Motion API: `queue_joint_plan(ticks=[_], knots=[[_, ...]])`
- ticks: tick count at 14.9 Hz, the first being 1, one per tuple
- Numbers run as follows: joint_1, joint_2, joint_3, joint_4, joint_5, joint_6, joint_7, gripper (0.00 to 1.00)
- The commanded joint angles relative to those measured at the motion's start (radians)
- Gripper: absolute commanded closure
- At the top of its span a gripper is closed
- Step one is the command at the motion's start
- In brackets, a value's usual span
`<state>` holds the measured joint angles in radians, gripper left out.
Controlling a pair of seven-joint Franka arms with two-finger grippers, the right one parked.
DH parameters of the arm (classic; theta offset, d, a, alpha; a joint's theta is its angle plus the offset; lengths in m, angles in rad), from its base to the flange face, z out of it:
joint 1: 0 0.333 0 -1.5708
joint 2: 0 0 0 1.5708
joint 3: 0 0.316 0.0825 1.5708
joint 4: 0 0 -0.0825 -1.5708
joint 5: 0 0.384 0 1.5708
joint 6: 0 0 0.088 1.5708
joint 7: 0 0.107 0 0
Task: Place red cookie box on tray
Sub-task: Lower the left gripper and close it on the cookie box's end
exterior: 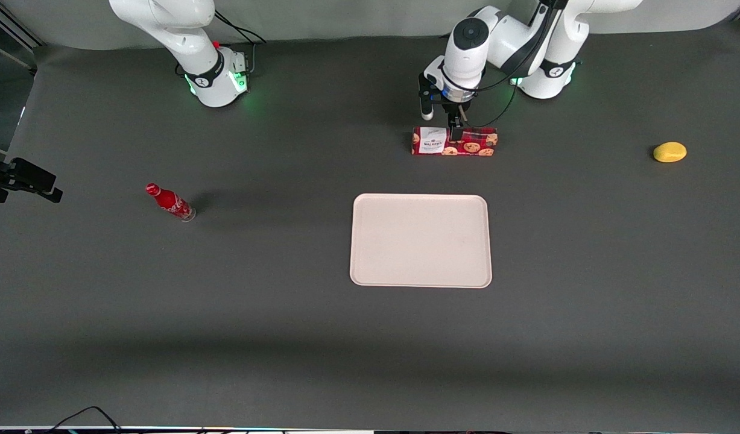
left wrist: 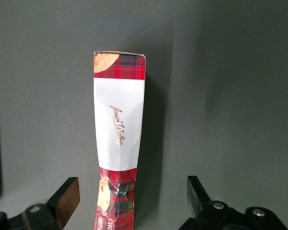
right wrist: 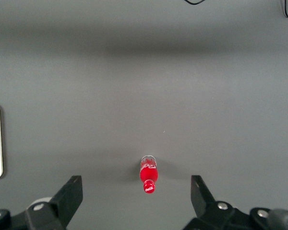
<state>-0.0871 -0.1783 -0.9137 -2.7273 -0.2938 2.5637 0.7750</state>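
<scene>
gripper over the cookie box

my gripper (exterior: 455,128) hangs right above the red cookie box (exterior: 455,141), fingers (left wrist: 67,199) spread wide on either side of it and gripping nothing. the box lies on the dark counter (exterior: 587,241), farther from the front camera than the tray (exterior: 420,240) and apart from it.
</scene>
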Motion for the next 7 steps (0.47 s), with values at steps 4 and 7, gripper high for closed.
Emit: queue_joint_plan(ticks=[4, 7], knots=[[0.01, 0.089, -0.005, -0.002, 0.022, 0.021, -0.051, 0.0], [0.013, 0.137, 0.003, -0.002, 0.044, 0.064, -0.053, 0.0]])
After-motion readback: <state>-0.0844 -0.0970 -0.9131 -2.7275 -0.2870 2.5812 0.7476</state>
